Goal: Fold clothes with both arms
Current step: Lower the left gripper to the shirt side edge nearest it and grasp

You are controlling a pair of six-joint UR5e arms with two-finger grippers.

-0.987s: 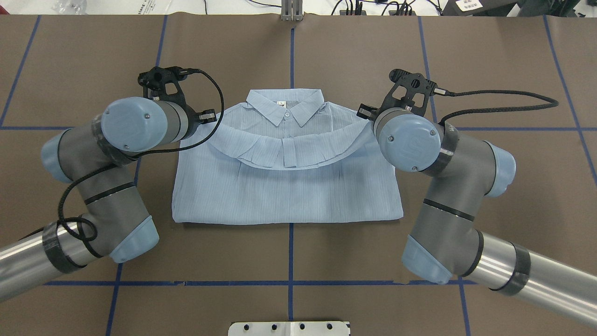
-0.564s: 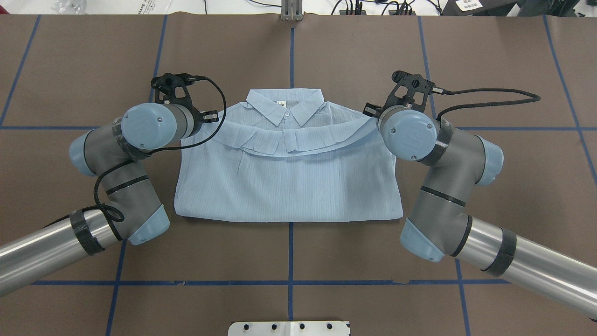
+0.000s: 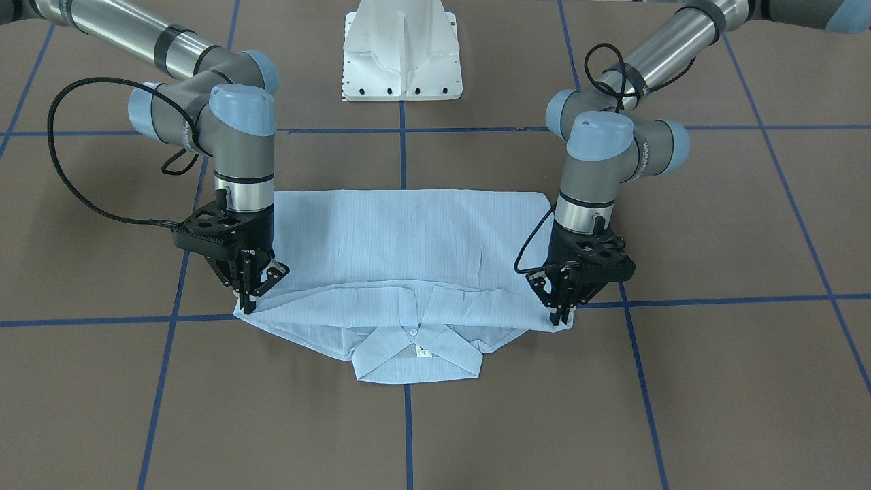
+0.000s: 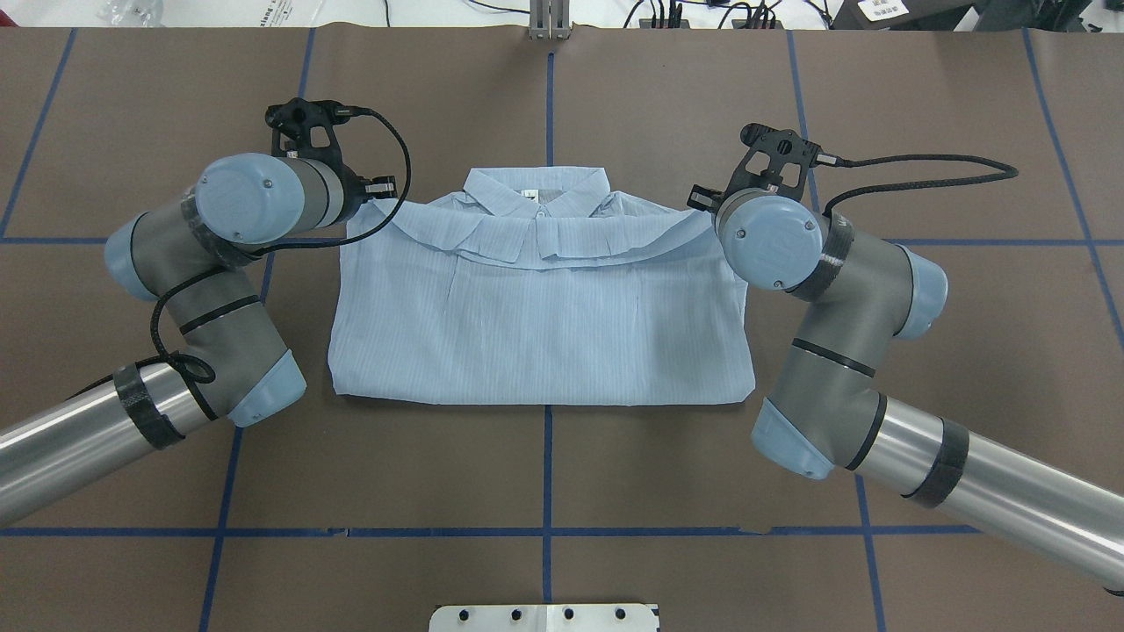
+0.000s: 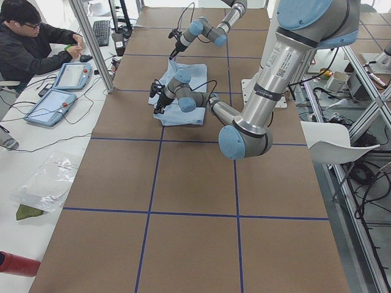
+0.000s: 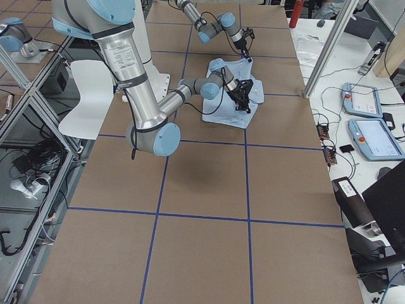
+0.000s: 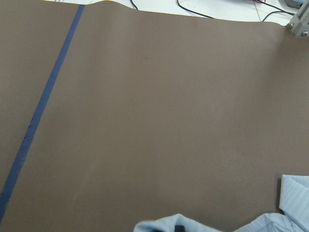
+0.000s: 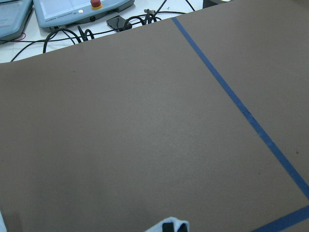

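While pinching shirt hem corners tight in left gripper at 10 o'clock and right gripper at 2, mid-table, hem lying just below collar at 12; judged nearly done, release and maybe another fold left.

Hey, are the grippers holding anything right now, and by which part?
Yes, the shirt. The left gripper and the right gripper each pinch an outer corner of its folded-over edge, on either side of the collar.
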